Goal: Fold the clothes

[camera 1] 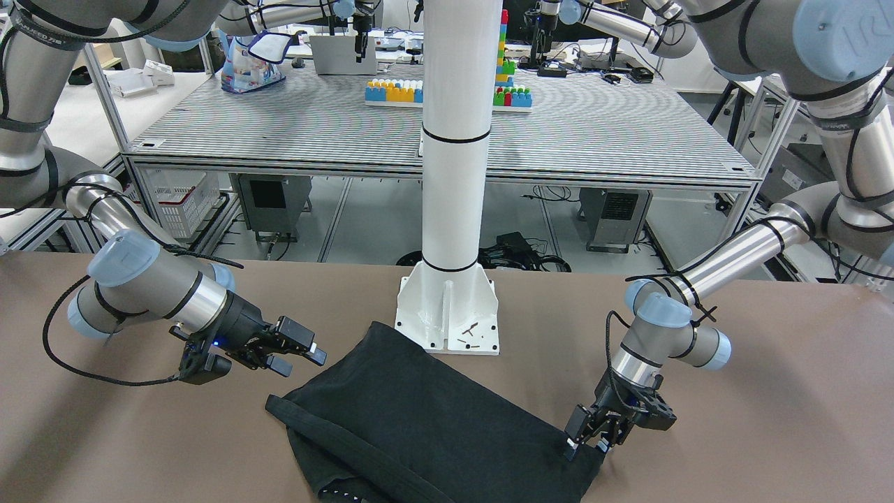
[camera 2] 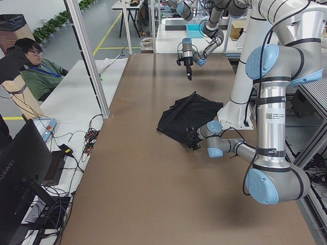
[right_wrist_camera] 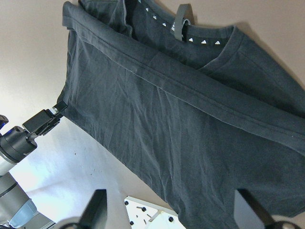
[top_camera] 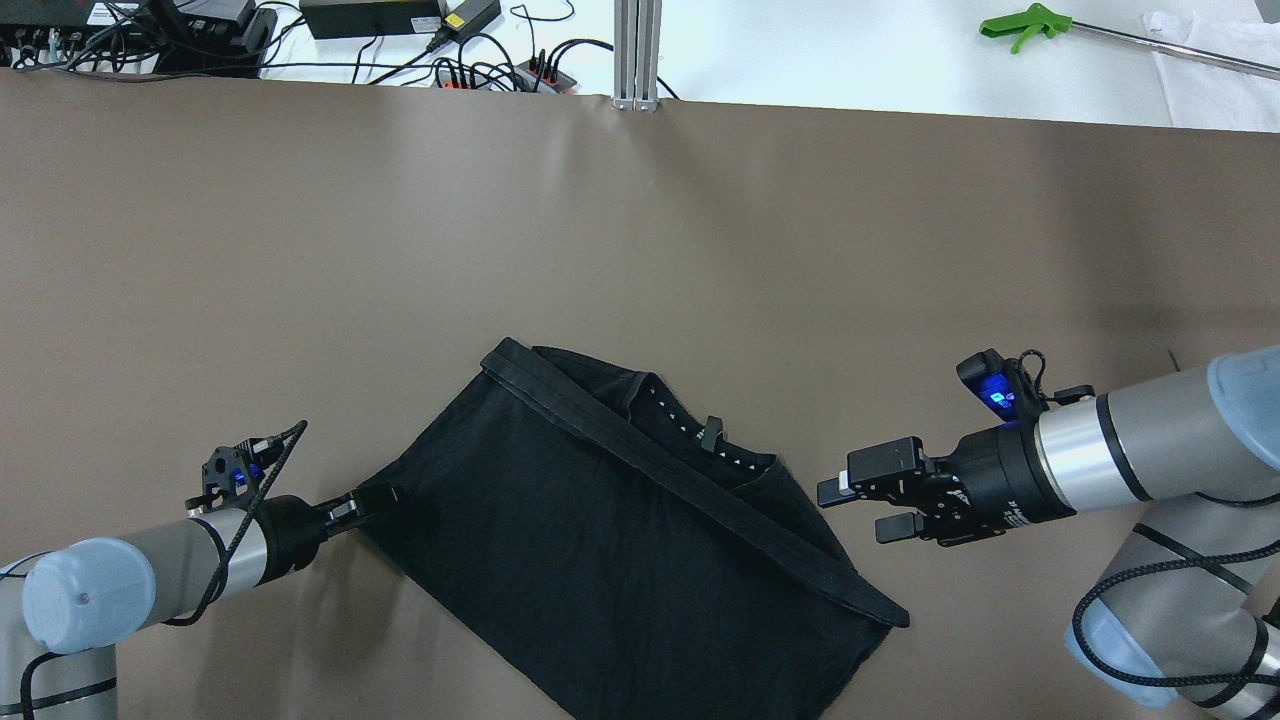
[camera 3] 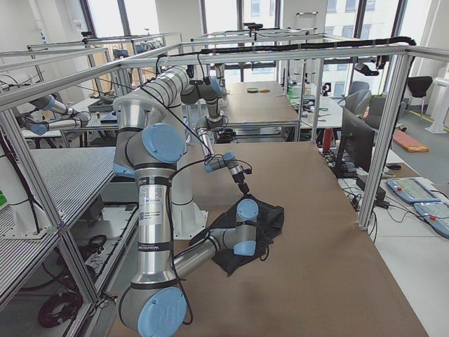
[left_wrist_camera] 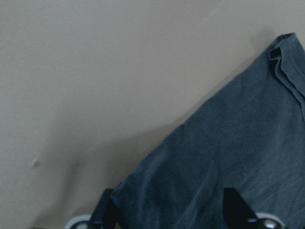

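clothes: judged soft, limp, light; best pinched at hemmed corners.
left gripper: spread around the frame-left corner.
right gripper: spread, empty.

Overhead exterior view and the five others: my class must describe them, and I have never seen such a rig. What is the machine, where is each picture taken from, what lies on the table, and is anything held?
It is a robot with two metal arms, each ending in a two-finger tool. One camera looks down from overhead, one faces it, two look along the table from its ends, and one sits on each wrist. On the brown table lies a black garment, partly folded. The left tool stands open at one corner of it. The right tool hangs open beside it, apart. Nothing is held.
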Robot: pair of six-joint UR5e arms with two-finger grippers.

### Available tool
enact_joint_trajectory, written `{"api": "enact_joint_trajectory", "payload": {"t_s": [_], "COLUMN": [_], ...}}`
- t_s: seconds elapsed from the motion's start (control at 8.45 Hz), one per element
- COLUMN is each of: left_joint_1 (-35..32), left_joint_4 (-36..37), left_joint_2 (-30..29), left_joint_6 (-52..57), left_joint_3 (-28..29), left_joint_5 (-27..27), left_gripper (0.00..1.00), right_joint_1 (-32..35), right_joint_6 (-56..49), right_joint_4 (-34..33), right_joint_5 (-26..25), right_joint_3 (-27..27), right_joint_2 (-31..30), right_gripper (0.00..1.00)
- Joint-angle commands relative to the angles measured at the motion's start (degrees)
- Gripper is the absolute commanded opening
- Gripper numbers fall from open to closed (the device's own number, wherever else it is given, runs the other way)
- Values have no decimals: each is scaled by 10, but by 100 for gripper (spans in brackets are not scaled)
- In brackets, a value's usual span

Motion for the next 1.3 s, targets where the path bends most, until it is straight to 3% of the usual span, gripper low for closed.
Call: {"api": "enact_joint_trajectory", "payload": {"t_s": [0.0, 0.35, 0.59, 0.95, 1.18], "left_joint_1": [0, -5, -46, -106, -144], "left_joint_4": [0, 12, 47, 176, 194], "left_joint_2": [0, -1, -32, -161, -219], "left_joint_6": [-3, 0, 4, 17, 32], "left_joint_3": [-2, -37, -31, -5, 43], "left_joint_5": [-1, -22, -32, -52, -83], "left_gripper": [0, 0, 0, 0, 0], "right_joint_1": [5, 6, 9, 15, 23], "right_joint_6": [0, 0, 0, 0, 0], "right_joint_4": [0, 0, 1, 1, 1], "right_joint_5": [0, -1, -1, -4, -5], "right_joint_3": [-1, -2, -1, 1, 0], "right_joint_2": [-1, -1, -5, -4, -4], "right_gripper": [94, 94, 94, 94, 94]}}
